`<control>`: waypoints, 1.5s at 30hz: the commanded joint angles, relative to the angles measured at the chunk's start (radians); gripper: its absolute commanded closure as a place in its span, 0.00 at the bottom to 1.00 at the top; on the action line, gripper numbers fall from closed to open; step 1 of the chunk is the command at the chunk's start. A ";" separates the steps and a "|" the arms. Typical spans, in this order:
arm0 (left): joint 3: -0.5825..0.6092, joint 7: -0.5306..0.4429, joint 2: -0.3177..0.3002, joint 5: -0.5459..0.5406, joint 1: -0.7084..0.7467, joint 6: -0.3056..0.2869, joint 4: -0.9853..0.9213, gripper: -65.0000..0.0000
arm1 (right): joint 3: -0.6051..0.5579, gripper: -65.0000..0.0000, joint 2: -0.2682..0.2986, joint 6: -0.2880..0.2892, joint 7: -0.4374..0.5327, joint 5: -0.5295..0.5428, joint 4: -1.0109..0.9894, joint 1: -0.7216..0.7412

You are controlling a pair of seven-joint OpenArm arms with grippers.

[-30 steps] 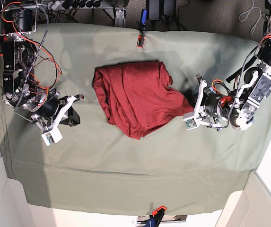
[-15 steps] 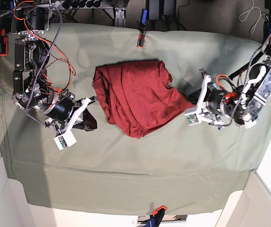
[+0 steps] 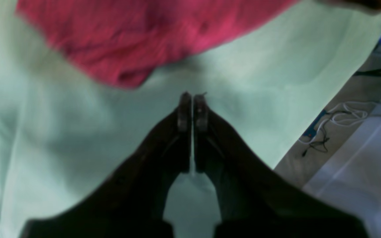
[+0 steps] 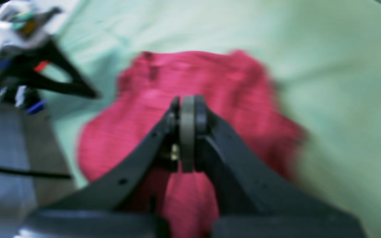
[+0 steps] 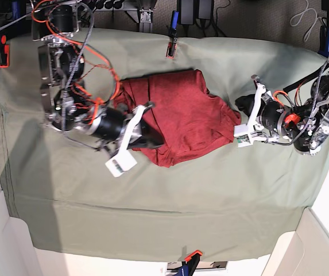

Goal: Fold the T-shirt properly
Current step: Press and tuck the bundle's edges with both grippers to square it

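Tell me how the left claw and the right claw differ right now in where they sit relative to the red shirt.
The right claw is over the T-shirt, with red fabric beneath its tips; the left claw is over bare green table cloth, just off the shirt's edge. In the base view the right arm reaches across the shirt's side, while the left one sits beside the opposite edge. Both are shut and hold nothing.

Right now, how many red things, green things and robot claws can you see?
Red shirt: 1
Green cloth: 1
Robot claws: 2, the left gripper and the right gripper, both shut and holding nothing
Total: 4
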 commanded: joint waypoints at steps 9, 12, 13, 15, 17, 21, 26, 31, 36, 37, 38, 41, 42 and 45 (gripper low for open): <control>-0.012 -0.012 -0.030 -0.008 -0.019 -0.005 0.012 0.98 | -0.102 1.00 -0.003 0.011 0.057 -0.154 -0.122 0.020; -0.012 0.013 -0.050 -0.029 -0.019 -0.005 0.018 0.98 | -0.101 1.00 0.022 0.005 0.058 -0.151 -0.138 0.011; -0.017 0.019 -0.057 -0.042 -0.019 -0.005 0.028 0.98 | -0.101 1.00 0.026 0.005 0.056 -0.151 -0.138 0.003; -0.040 0.026 -0.066 -0.051 -0.018 -0.005 0.061 0.98 | -0.101 1.00 0.036 0.006 0.057 -0.151 -0.138 -0.025; -0.081 0.025 -0.071 -0.055 -0.012 -0.005 0.104 0.98 | -0.101 1.00 0.040 0.006 0.058 -0.151 -0.138 -0.062; -0.198 0.025 -0.069 -0.091 0.030 -0.005 0.189 0.98 | -0.101 1.00 0.039 0.006 0.103 -0.150 -0.133 -0.131; -0.251 0.024 -0.032 -0.099 0.111 -0.005 0.293 0.98 | -0.101 1.00 0.039 0.006 0.090 -0.127 -0.068 -0.145; -0.251 0.006 0.082 -0.054 0.229 -0.005 0.392 0.98 | -0.101 1.00 0.039 0.002 0.068 -0.127 0.079 -0.143; -0.251 -0.043 0.179 0.010 0.281 -0.005 0.389 0.98 | -0.066 1.00 0.006 -0.014 0.084 -0.136 0.116 -0.142; -0.251 -0.062 0.195 0.040 0.288 -0.005 0.383 0.98 | -0.050 1.00 -0.005 -0.014 0.097 -0.142 0.116 -0.142; -0.251 -0.087 0.211 0.075 0.295 -0.005 0.373 0.98 | -0.035 1.00 -0.014 -0.013 0.114 -0.145 0.116 -0.140; -0.251 -0.141 0.261 0.154 0.296 -0.005 0.310 0.98 | 0.002 1.00 -0.039 -0.013 0.129 -0.174 0.091 -0.107; -0.252 -0.155 0.277 0.176 0.296 -0.005 0.282 0.98 | 0.007 1.00 -0.044 -0.013 0.133 -0.186 0.072 -0.089; -0.252 -0.176 0.315 0.216 0.296 -0.005 0.200 0.98 | 0.008 1.00 -0.047 -0.014 0.151 -0.225 -0.013 -0.022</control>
